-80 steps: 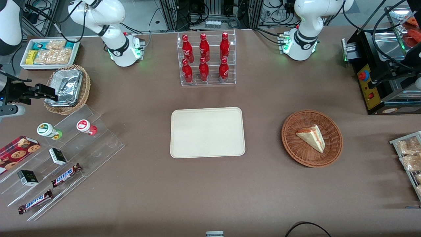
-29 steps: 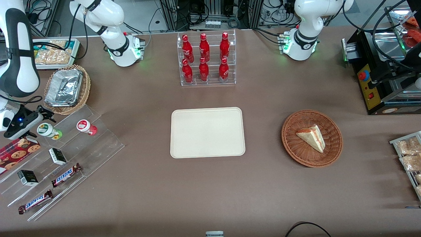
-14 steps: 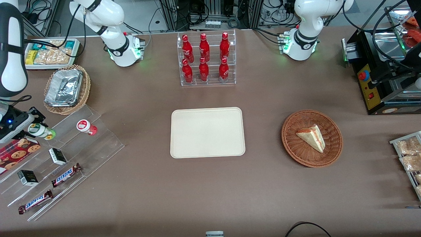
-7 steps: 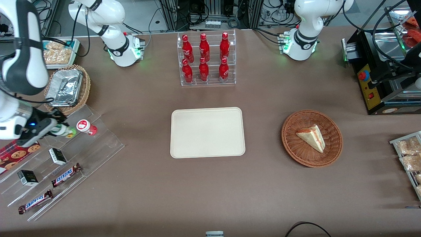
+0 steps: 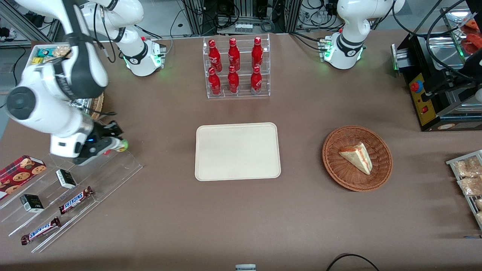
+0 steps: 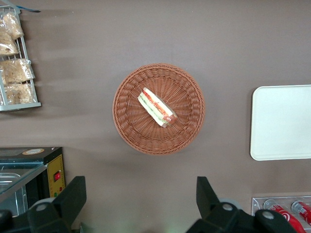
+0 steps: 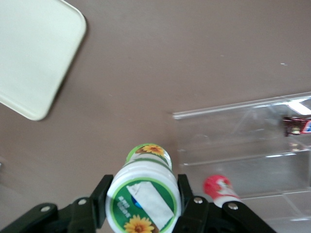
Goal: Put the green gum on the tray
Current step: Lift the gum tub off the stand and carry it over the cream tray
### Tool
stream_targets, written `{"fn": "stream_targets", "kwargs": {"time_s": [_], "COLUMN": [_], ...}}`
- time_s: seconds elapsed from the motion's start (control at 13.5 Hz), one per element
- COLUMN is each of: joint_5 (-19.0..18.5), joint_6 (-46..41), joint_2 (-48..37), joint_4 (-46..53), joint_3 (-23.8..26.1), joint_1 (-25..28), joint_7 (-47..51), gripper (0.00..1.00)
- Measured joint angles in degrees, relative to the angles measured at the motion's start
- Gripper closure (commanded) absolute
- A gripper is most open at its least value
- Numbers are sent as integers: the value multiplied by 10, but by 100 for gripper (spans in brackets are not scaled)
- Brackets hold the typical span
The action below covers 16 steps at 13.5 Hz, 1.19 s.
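While the gripper (image 7: 142, 204) pinches the green gum (image 7: 143, 194) above the clear stand's (image 5: 113, 165) edge, well short of the tray (image 5: 237, 151), it should carry level, then lower gently.

- We see the green gum (image 7: 142, 200) as smooth glossy plastic with a printed paper label, clamped in the matt black end effector (image 7: 141, 206).
- The tray (image 5: 237, 151) looks matt and smooth.
- The clear stepped rack (image 5: 113, 169) at its 9 o'clock is shiny acrylic.
- The tabletop (image 5: 263, 210) is matt brown.
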Motion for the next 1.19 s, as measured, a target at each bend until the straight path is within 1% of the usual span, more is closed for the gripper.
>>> {"fn": "stream_targets", "kwargs": {"time_s": [0.37,0.67,0.96,1.19], "joint_5": [0,0,0,0], "joint_6": [3,42,59,79], "joint_2": [16,48,108,159], "joint_4": [-1,-1,42,81], "joint_3": [0,1,1,1], "joint_1": [111,192,255,290], "joint_7": [200,362,506,598], "gripper": [100,100,100,100]}}
